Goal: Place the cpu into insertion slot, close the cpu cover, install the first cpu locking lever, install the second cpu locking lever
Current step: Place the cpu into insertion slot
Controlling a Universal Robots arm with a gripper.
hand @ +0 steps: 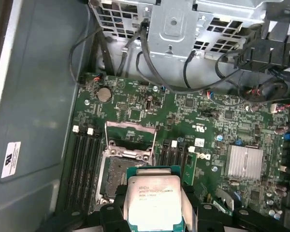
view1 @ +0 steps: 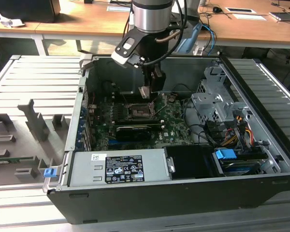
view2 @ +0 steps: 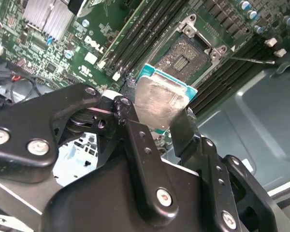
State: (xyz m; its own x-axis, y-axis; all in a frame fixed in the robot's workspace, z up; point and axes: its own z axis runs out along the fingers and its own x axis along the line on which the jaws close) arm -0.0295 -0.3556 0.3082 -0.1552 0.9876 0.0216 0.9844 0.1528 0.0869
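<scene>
Holding: black gripper [view2: 153,116] clamps small square silver-topped cpu [view2: 158,99].
Position: above dark square insertion slot [hand: 117,180].
Cover: grey metal cpu cover [hand: 130,137] open.

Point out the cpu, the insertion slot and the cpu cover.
cpu [hand: 154,200]: first wrist view, middle of its silver top.
insertion slot [hand: 116,177]: first wrist view, its dark recess.
cpu cover [hand: 130,154]: first wrist view, the frame's broad bar beside the slot.

The cpu [hand: 154,200] partly hides the insertion slot [hand: 113,178] behind it.
</scene>
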